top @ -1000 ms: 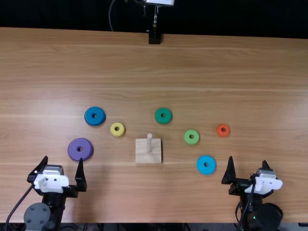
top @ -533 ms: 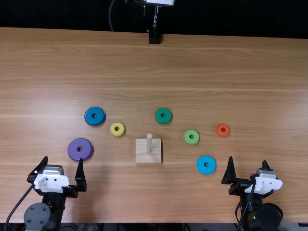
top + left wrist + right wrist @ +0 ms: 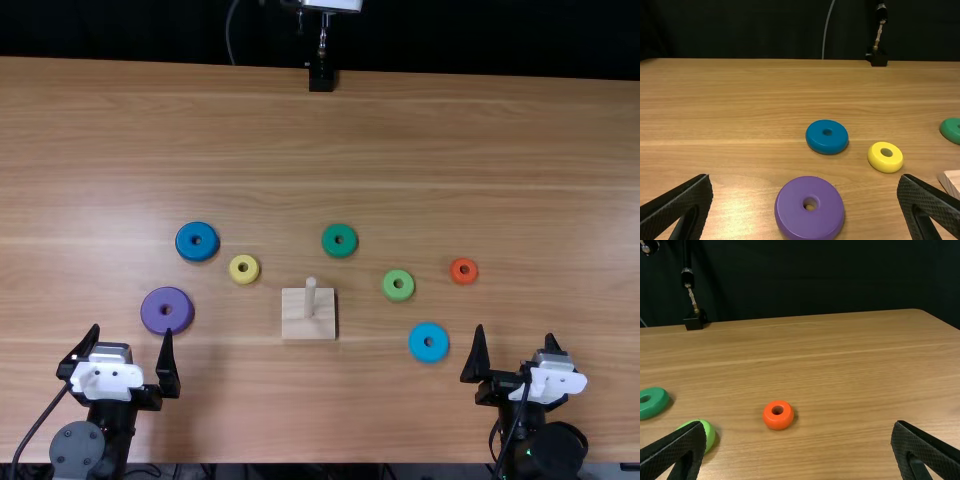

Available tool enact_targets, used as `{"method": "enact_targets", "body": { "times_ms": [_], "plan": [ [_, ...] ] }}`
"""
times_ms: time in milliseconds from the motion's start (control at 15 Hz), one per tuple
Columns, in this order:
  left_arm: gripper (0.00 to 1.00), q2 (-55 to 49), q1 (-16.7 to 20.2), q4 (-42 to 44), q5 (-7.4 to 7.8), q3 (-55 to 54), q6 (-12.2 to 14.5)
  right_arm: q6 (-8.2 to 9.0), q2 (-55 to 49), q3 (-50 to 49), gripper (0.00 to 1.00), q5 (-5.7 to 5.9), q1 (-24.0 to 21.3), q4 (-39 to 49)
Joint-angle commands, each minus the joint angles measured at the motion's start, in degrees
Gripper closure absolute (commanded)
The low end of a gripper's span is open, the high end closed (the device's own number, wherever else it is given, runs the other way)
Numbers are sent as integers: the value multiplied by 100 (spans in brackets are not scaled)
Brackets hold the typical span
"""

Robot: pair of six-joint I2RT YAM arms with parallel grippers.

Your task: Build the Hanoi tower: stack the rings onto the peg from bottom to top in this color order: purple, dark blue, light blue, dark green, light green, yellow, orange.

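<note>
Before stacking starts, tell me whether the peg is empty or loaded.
Empty: the peg stands bare above its wooden block, no ring around it.

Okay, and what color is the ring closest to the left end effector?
Purple, best seen in the left wrist view.

One light brown wooden table, streaked grain. Lying on it: one pale square base with upright peg; seven rings, flat, apart: purple ring, dark blue ring and yellow ring left of the base; dark green ring, light green ring, light blue ring, orange ring.
</note>
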Motion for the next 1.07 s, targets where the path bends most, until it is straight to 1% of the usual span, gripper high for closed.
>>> {"method": "enact_targets", "body": {
  "times_ms": [0, 200, 267, 467, 600, 667, 800, 867, 1000],
  "plan": [
    [0, -62, 10, -107, 55, -335, 8, 19, -66, -191, 0, 14, -36, -59],
    [0, -62, 10, -107, 66, -335, 19, 19, -66, -191, 0, 14, -36, -59],
    [0, -62, 54, -107, 66, -335, -23, 19, -66, -191, 0, 14, -36, -59],
    [0, -62, 142, -107, 77, -308, -34, 19, -66, -191, 0, 14, -36, -59],
    [0, -62, 124, -86, 66, -45, -45, 19, -66, -191, 0, 14, -36, -59],
    [0, 43, 124, -22, 55, 289, -55, 19, -66, -191, 0, 14, -36, -59],
    [0, 597, 115, 167, 55, 746, -34, 19, -66, -191, 0, 14, -36, -59],
    [0, 869, 98, 283, 3, 1001, -23, 19, -66, -199, 0, 14, -36, -59],
    [0, 1441, 98, 283, -29, 1564, 19, 19, -66, -191, 0, 14, -36, -59]
  ]
}}
